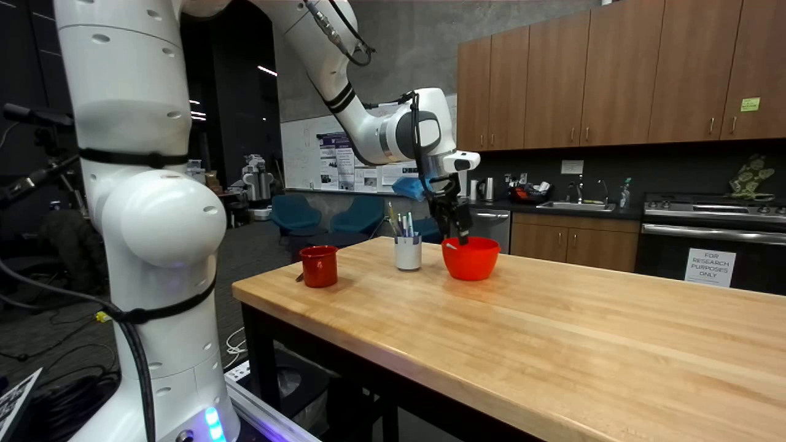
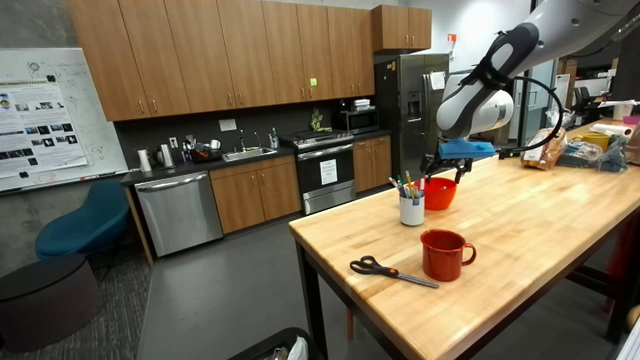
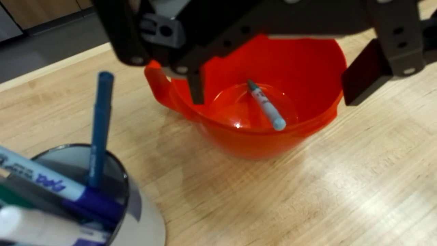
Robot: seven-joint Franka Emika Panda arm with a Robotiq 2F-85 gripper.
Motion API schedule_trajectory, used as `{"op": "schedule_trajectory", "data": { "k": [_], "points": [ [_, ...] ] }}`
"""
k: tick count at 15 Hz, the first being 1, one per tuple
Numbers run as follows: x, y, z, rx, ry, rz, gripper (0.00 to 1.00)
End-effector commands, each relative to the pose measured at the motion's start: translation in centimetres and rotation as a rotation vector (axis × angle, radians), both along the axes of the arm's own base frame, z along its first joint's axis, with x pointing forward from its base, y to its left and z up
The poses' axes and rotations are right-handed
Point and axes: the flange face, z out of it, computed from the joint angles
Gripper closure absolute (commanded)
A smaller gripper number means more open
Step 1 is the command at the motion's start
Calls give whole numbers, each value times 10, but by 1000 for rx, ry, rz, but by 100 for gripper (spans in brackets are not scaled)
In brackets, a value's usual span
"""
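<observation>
So the jaws were spread super wide, nothing in them, right over the red bowl (image 3: 244,141). The marker (image 3: 265,104) lay below them inside it, long axis slanting toward the rim.

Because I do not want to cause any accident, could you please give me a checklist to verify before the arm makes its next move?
1. Jaws open and holding nothing: ok, they stand wide apart above the red bowl.
2. Marker inside the bowl, free of the jaws: ok.
3. Jaws clear of the bowl's rim: cannot tell; they overlap it in the wrist view.
4. White pen cup upright: ok, it stands beside the bowl.
5. Red mug upright: ok.
6. Scissors off the table: not ok, they lie beside the mug.
</observation>
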Motion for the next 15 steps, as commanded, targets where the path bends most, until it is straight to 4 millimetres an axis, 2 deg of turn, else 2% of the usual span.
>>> {"op": "schedule_trajectory", "data": {
  "k": [1,3,5,6,8,9,15],
  "points": [
    [-3,1,1,4,43,20,0],
    [-4,1,-3,9,62,20,1],
    [-4,0,-5,12,73,16,8],
    [-4,0,-6,13,75,12,29],
    [-4,-1,-5,14,72,9,33],
    [-4,-1,-5,14,69,9,39],
    [-1,-2,3,10,53,9,88]
  ]
}}
